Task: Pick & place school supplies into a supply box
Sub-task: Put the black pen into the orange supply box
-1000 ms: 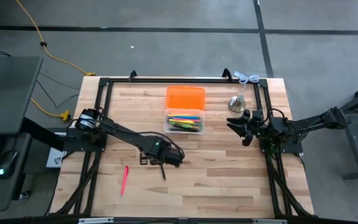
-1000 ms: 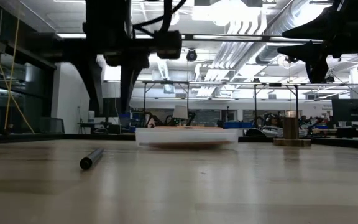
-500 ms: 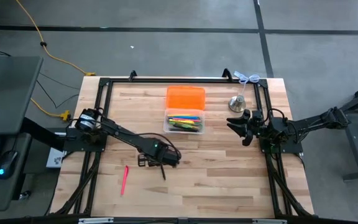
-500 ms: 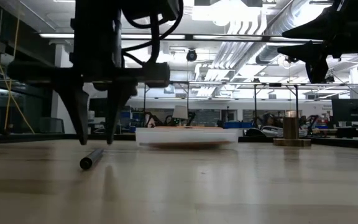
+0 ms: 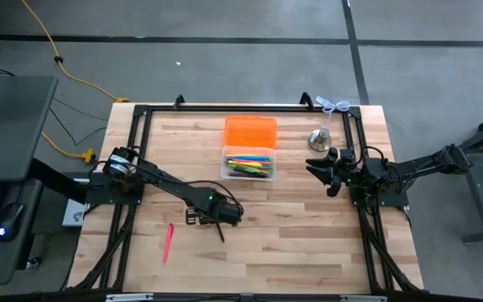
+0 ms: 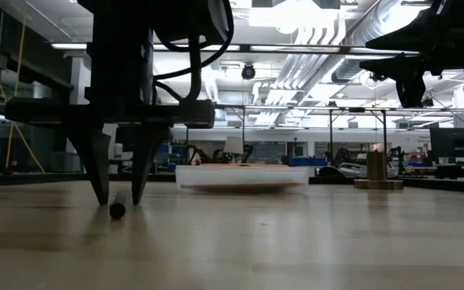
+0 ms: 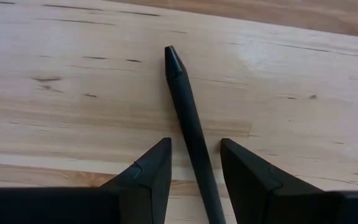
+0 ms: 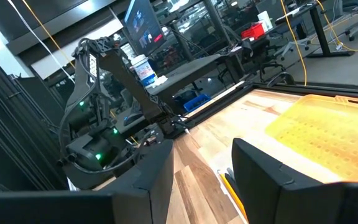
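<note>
A black pen lies flat on the wooden table, near its middle. My left gripper is open and down at the table top. One finger stands on each side of the pen, and a gap shows on both sides. In the low view its fingertips flank the pen's end. A pink pen lies to the left. The clear supply box holds several coloured pens. My right gripper waits open above the table's right side.
An orange rectangular piece lies just beyond the box toward the far edge. A silver metal piece stands to the right of the box, near my right gripper. A black frame runs around the table. Bare wood lies along the near edge.
My left gripper has come down from well above the table until its fingertips reach the table top, shifting slightly to the left so that its open fingers straddle the black pen. The pen has turned slightly.
</note>
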